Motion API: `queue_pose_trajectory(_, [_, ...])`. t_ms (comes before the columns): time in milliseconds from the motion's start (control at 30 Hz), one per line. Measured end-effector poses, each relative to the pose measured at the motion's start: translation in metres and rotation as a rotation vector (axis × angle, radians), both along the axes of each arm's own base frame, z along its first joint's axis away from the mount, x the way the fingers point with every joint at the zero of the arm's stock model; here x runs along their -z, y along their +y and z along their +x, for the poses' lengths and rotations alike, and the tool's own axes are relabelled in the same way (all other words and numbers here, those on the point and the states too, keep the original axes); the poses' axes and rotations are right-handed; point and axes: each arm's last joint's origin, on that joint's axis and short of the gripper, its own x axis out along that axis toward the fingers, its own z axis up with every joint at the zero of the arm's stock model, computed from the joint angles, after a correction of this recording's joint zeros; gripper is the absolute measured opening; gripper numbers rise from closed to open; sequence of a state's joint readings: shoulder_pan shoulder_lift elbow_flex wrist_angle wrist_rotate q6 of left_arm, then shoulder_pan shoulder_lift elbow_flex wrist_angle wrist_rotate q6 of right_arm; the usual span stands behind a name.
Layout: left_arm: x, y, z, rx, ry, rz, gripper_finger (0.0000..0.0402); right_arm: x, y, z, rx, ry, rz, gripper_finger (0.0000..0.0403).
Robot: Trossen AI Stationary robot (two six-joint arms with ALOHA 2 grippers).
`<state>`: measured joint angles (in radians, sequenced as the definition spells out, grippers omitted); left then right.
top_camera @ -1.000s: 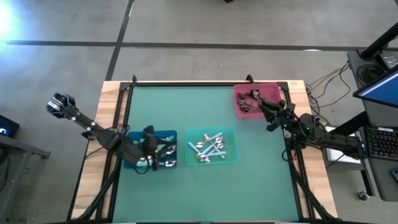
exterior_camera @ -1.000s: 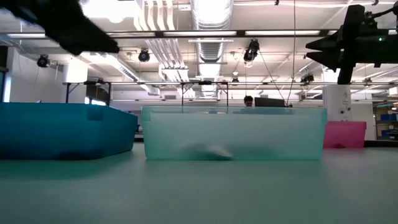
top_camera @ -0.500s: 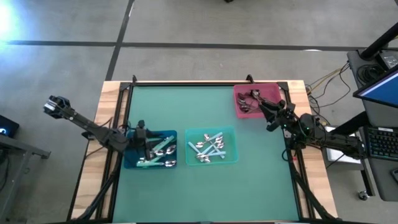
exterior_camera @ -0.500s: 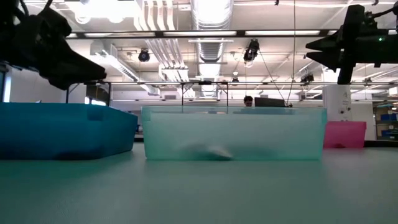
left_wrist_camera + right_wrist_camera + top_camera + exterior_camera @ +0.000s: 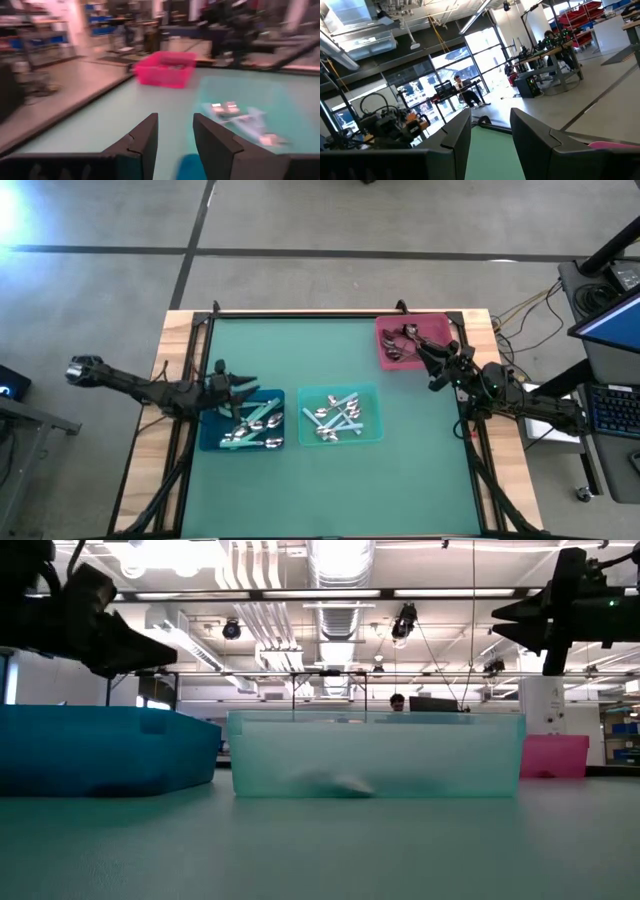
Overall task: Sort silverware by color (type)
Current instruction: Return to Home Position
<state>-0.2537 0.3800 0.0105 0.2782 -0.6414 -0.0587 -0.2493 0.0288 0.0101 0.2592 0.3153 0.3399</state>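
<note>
the spoons [image 5: 335, 420] look sorted: left gripper [image 5: 240, 387], parted and empty over the blue bin [image 5: 203, 436], just needs homing, while right gripper [image 5: 428, 360] waits parted by the pink bin [image 5: 379, 345].

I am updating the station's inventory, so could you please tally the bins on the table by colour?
Blue bin: 1
Teal bin: 1
Pink bin: 1
Total: 3 bins
</note>
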Motion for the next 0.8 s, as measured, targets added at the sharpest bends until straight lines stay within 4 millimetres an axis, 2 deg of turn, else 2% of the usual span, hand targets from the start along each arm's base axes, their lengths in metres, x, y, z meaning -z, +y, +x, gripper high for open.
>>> queue_pose_trajectory(167, [0.002,0.021,-0.004,-0.177,0.028,0.019,0.0109,0.000,0.000,0.000,0.000,0.000,0.000,0.0128])
queue_pose_trajectory(367, [0.004,0.048,-0.016,-0.420,0.001,-0.065,0.0109,0.000,0.000,0.000,0.000,0.000,0.000,0.0128])
queue_pose_trajectory(567, [-0.002,0.059,-0.023,-0.402,-0.033,-0.021,0.0109,0.000,0.000,0.000,0.000,0.000,0.000,0.0128])
queue_pose_trajectory(800, [-0.007,0.058,-0.027,-0.401,-0.071,0.037,0.0109,0.000,0.000,0.000,0.000,0.000,0.000,0.0128])
